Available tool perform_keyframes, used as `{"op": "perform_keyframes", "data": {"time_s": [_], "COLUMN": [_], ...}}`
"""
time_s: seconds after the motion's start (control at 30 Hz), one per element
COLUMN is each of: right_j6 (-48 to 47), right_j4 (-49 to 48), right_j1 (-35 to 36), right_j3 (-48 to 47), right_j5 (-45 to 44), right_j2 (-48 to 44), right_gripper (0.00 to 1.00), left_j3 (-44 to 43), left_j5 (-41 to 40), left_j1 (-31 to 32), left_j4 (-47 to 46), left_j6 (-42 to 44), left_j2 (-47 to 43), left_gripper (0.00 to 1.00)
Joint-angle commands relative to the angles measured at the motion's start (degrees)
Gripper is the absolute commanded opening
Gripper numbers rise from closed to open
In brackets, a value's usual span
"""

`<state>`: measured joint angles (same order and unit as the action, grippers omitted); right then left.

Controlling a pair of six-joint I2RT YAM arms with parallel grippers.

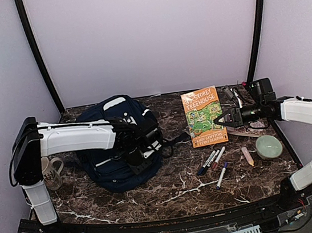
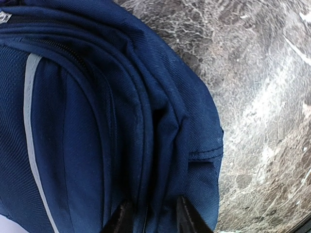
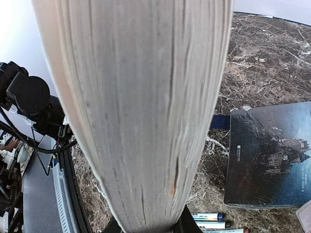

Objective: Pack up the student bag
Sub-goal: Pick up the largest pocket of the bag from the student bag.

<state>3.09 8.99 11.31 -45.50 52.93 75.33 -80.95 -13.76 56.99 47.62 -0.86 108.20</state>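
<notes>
The student bag [image 1: 115,156], a navy-blue backpack with a thin white stripe [image 2: 30,131], lies at the table's left centre. My left gripper [image 1: 138,156] reaches over its near right side. In the left wrist view the gripper [image 2: 154,219] is open over a raised fold of the bag's fabric [image 2: 160,145] beside a zip seam, with a dark finger on either side. My right gripper [image 1: 221,120] is shut on an orange paperback book [image 1: 204,116], held off the table right of the bag. The book's page edge [image 3: 141,97] fills the right wrist view, and the gripper [image 3: 150,228] clamps it at the bottom.
A dark hardcover book [image 3: 269,155] lies flat under the lifted paperback. Several markers [image 1: 211,161], a pencil [image 1: 247,156] and a pale green bowl [image 1: 269,146] sit front right. A mug [image 1: 51,171] stands left of the bag. Small clutter [image 1: 233,92] lies at the back right.
</notes>
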Motion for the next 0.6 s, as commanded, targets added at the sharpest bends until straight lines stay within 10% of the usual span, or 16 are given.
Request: {"op": "perform_keyframes", "data": {"time_s": [0.0, 0.57], "right_j6": [0.05, -0.19], "right_j4": [-4.97, -4.86], "right_j1": [-0.24, -0.24], "right_j3": [0.23, 0.4], "right_j5": [2.81, 2.45], "right_j2": [-1.47, -1.44], "right_gripper": [0.0, 0.0], "left_j3": [0.45, -3.3], "left_j5": [1.97, -0.95], "left_j1": [-0.3, -0.3], "left_j4": [2.28, -0.55], "left_j6": [1.26, 2.18], "left_j2": [-0.89, 3.39], "left_gripper": [0.38, 0.36]}}
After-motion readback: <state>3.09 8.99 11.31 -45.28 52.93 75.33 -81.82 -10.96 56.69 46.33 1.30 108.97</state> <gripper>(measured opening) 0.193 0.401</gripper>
